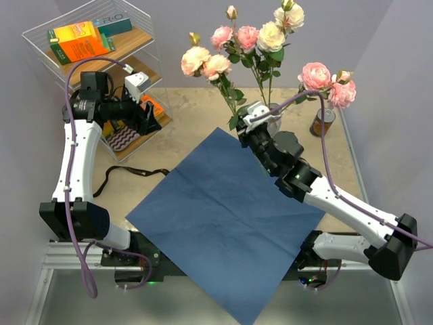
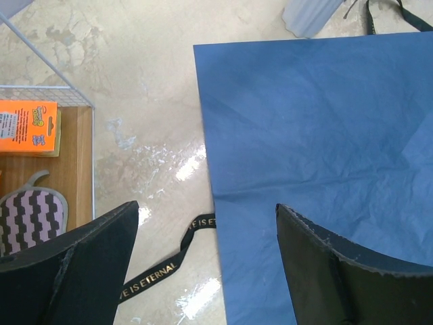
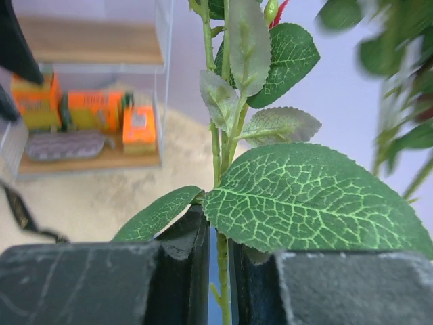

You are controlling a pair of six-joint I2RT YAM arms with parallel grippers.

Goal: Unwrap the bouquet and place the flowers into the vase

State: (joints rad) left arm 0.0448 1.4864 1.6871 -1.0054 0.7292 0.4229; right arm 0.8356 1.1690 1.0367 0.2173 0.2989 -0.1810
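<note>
The blue paper (image 1: 223, 217) lies unfolded and flat on the table, also in the left wrist view (image 2: 318, 149). Several pink and cream flowers (image 1: 260, 37) stand upright at the back, their stems meeting at the vase, which my right arm mostly hides; its ribbed grey base (image 2: 310, 15) shows in the left wrist view. My right gripper (image 1: 247, 127) (image 3: 220, 227) is shut on the thin green stem (image 3: 223, 271) of a rose (image 1: 205, 64) that leans left beside the vase. My left gripper (image 1: 152, 118) (image 2: 207, 206) hangs open by the wire rack and holds nothing.
The black ribbon (image 1: 128, 172) (image 2: 155, 264) lies loose on the table left of the paper. A wire rack (image 1: 152, 40) with orange boxes (image 1: 81, 40) stands at the back left, close to my left gripper. A small brown jar (image 1: 323, 122) sits back right.
</note>
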